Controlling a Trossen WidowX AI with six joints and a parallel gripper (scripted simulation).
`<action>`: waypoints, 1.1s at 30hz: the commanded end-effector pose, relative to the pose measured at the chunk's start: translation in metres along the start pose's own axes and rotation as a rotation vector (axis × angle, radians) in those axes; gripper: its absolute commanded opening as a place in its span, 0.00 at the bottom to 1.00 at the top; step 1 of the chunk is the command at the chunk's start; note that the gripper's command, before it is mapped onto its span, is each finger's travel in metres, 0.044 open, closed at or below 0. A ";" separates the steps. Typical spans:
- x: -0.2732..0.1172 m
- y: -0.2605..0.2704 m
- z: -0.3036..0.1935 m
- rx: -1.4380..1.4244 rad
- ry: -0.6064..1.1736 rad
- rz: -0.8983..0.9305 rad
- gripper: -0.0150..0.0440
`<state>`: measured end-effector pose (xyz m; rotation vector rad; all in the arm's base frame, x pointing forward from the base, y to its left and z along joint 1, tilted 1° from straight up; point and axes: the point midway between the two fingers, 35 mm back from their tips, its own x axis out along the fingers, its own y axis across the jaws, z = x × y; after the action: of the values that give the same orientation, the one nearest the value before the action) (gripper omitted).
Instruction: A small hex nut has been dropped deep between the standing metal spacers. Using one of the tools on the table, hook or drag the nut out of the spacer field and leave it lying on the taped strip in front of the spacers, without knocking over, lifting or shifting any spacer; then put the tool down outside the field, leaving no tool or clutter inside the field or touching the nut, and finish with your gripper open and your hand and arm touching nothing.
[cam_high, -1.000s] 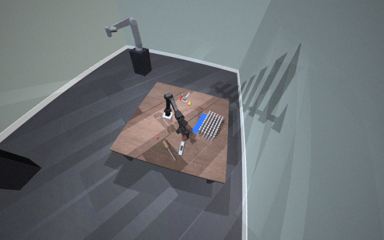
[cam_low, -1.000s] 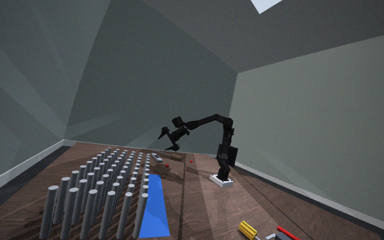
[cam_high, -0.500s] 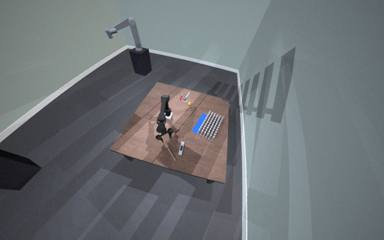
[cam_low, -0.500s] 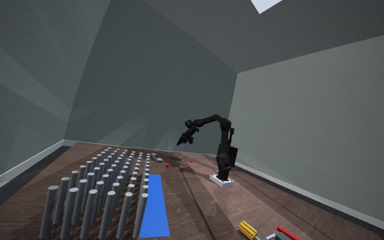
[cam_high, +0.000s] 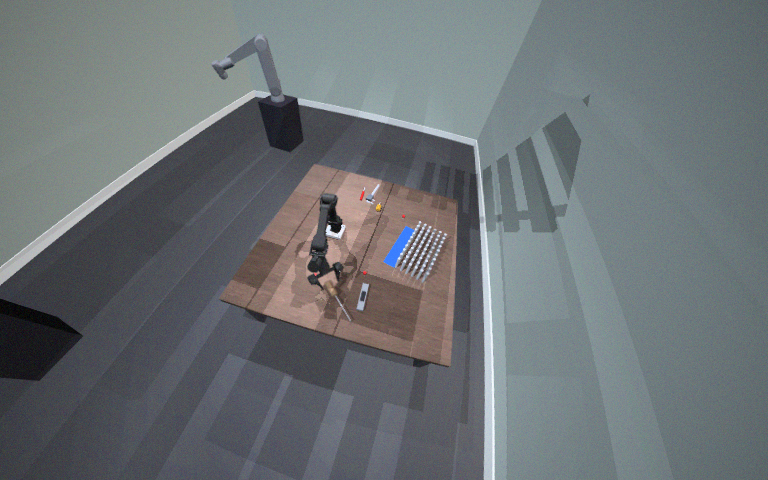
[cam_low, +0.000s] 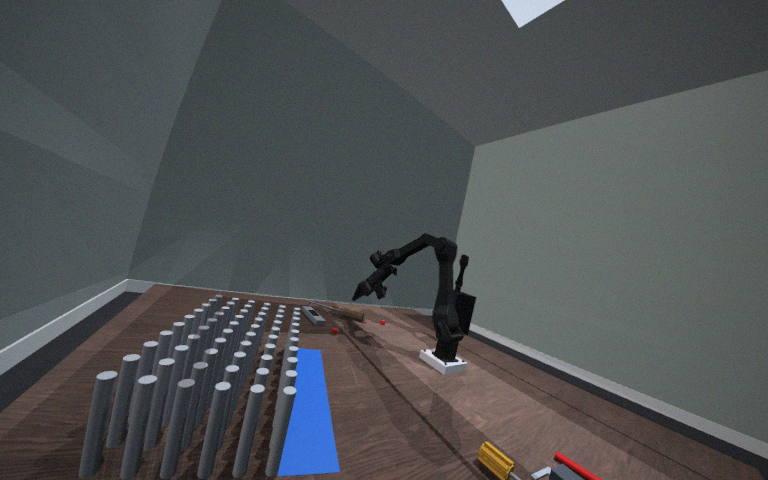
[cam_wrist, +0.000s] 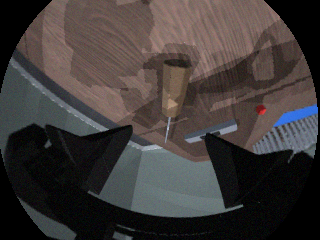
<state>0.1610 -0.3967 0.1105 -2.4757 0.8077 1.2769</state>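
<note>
My gripper (cam_high: 330, 281) (cam_low: 368, 296) (cam_wrist: 169, 133) is open and empty above the table, near the tool with a wooden handle (cam_high: 330, 288) (cam_low: 353, 314) (cam_wrist: 175, 90) and a thin metal shaft. In the wrist view the tool lies ahead of the fingers, its shaft showing between them; contact is not visible. The metal spacers (cam_high: 421, 249) (cam_low: 184, 418) (cam_wrist: 282, 137) stand upright in rows, well away from the gripper. The blue taped strip (cam_high: 399, 247) (cam_low: 311, 418) (cam_wrist: 300, 116) lies along their front; no nut shows on it. The hex nut cannot be made out in any view.
A grey bar with a dark inset (cam_high: 362, 287) (cam_wrist: 227, 127) lies beside the wooden-handled tool. A yellow-handled tool (cam_high: 378, 207) (cam_low: 495, 459), a red tool (cam_high: 362, 195) (cam_low: 574, 465) and a grey tool lie at the table's other end. Small red markers (cam_high: 364, 272) (cam_low: 334, 331) (cam_wrist: 261, 109) dot the table.
</note>
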 end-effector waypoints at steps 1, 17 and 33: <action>0.009 0.000 0.006 0.007 -0.001 -0.004 1.00; 0.007 -0.003 0.008 0.007 -0.001 -0.004 0.78; 0.015 -0.002 0.013 0.007 -0.001 -0.004 0.73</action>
<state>0.1606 -0.3959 0.0976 -2.4801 0.8117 1.2734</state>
